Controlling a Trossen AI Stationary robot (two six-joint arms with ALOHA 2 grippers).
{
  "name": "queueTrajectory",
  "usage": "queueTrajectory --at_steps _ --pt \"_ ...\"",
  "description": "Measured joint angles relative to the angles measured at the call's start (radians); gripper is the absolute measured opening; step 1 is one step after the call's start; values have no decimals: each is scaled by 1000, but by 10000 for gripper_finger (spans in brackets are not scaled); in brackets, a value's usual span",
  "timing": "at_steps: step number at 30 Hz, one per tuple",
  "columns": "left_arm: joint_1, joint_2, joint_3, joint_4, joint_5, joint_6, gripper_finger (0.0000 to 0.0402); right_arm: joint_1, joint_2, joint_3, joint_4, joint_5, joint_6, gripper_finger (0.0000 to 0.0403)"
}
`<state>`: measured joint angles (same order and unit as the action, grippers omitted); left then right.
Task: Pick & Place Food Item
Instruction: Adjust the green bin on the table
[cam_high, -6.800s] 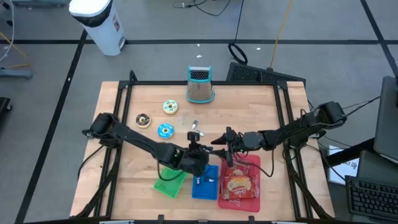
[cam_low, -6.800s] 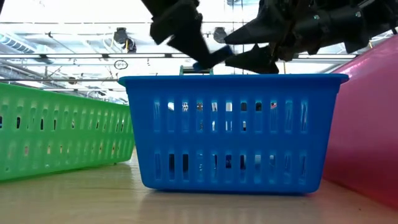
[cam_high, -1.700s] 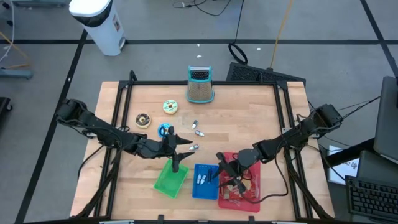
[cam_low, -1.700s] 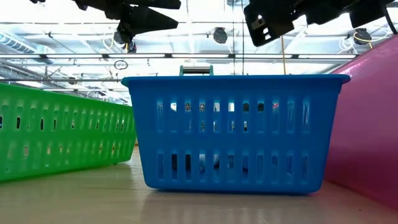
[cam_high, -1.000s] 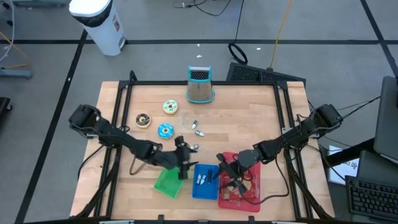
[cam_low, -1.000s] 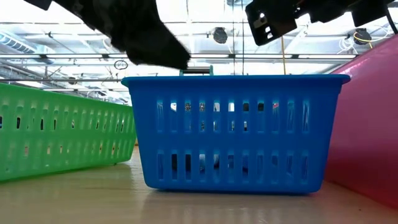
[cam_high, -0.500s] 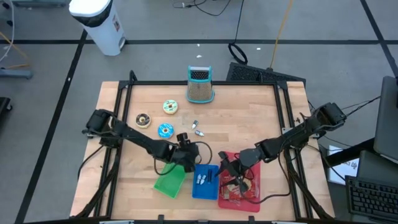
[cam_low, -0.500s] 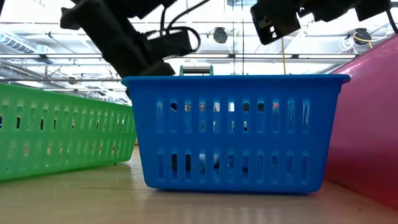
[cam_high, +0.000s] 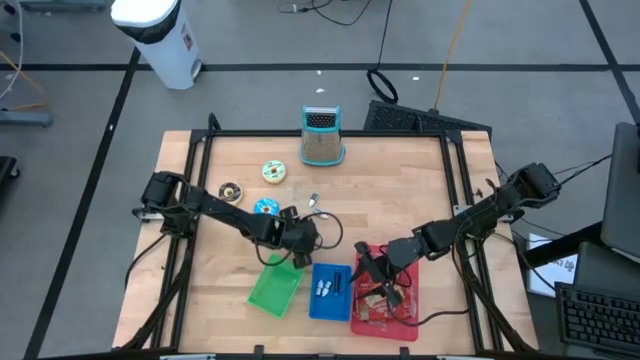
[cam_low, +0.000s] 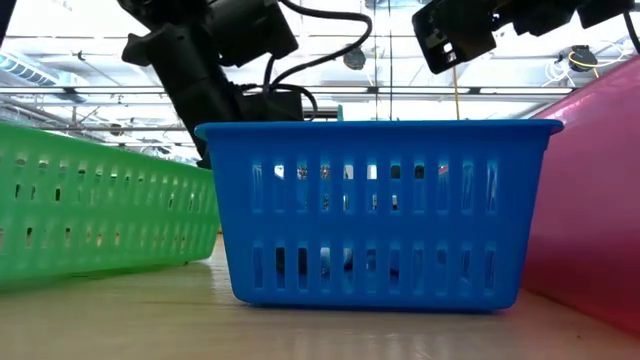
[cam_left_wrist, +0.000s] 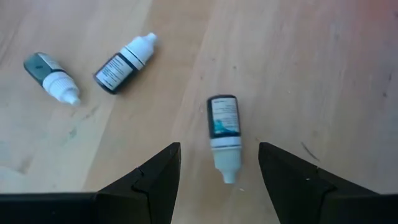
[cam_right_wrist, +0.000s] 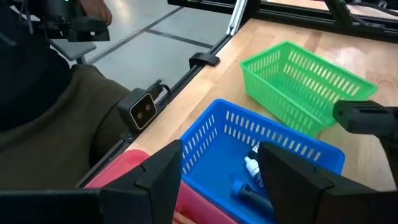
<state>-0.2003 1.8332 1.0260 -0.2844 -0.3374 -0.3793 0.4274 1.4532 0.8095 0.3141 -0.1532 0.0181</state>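
Three small dropper bottles lie on their sides on the wooden table in the left wrist view: the nearest with a teal label, and two more beyond it. My left gripper is open, tipped down over the nearest bottle, with a finger on either side and not touching it. My right gripper hangs open with nothing in it over the near ends of the blue basket and red basket. More bottles lie in the blue basket.
A green basket stands left of the blue one. Three doughnuts lie at the far left, and a teal-topped grater stands at the far edge. Food packets fill the red basket. A person sits beyond the table's near edge.
My left gripper has sunk and tipped nose-down over the loose bottles. It has opened.
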Motion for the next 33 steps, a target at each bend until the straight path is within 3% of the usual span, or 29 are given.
queueTrajectory --at_steps 12,19,26,29,33 --pt "7 0 -1 5 53 34 218 0 0 0 -1 0 4 196" --pt "16 0 -1 6 14 78 218 0 0 0 -6 0 4 196" --pt "57 0 -2 36 130 82 218 0 0 0 -6 -1 19 196" --pt "54 -20 5 6 119 63 218 0 0 0 -11 -2 22 196" --pt "38 -102 14 -80 31 44 218 0 0 0 -22 -4 22 196"
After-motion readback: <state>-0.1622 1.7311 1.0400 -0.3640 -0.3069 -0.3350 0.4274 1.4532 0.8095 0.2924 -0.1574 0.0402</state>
